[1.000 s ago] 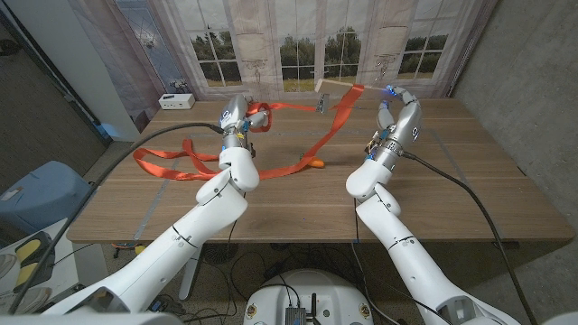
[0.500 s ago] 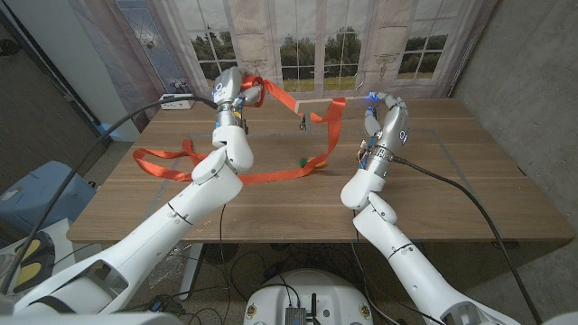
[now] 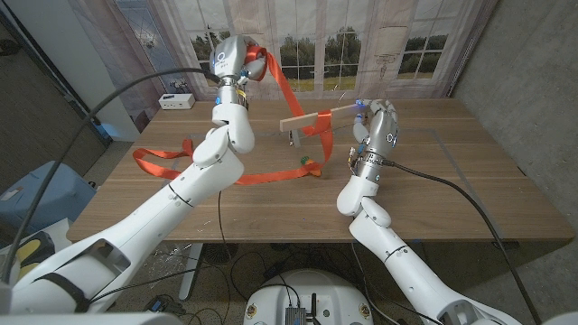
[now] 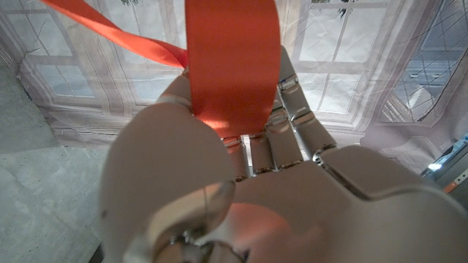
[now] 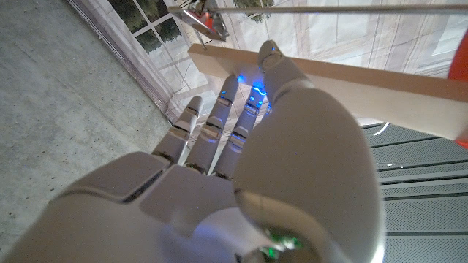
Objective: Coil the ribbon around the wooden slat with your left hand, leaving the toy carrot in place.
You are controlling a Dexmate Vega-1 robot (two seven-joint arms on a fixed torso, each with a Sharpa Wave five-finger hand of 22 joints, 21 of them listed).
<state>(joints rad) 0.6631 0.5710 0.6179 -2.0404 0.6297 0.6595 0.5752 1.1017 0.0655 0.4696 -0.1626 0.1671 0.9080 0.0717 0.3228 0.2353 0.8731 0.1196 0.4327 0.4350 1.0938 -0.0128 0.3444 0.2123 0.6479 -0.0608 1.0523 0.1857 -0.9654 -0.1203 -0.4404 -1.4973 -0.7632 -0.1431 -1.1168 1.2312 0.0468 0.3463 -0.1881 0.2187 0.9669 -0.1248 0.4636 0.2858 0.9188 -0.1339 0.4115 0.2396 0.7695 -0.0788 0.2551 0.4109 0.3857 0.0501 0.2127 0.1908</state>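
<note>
My left hand (image 3: 237, 60) is raised high over the table's back left and grips the orange ribbon (image 3: 285, 95). In the left wrist view the ribbon (image 4: 230, 66) lies over that hand (image 4: 241, 168). From there the ribbon runs down to the wooden slat (image 3: 312, 118), goes round it, and drops to the table beside the toy carrot (image 3: 310, 163). The rest of it trails left across the table in loops. My right hand (image 3: 376, 125) holds the slat (image 5: 365, 77) in the air by its right end. A metal clip (image 3: 293, 136) hangs at the slat's left end.
A small white box (image 3: 176, 100) sits at the table's back left corner. The ribbon's loose loops (image 3: 163, 162) lie on the left half of the wooden table (image 3: 452, 181). Curtained windows stand right behind the far edge.
My left hand has risen higher and pulled the ribbon taut upward. My right hand has brought the slat leftward and nearer, and the ribbon now runs round the slat.
</note>
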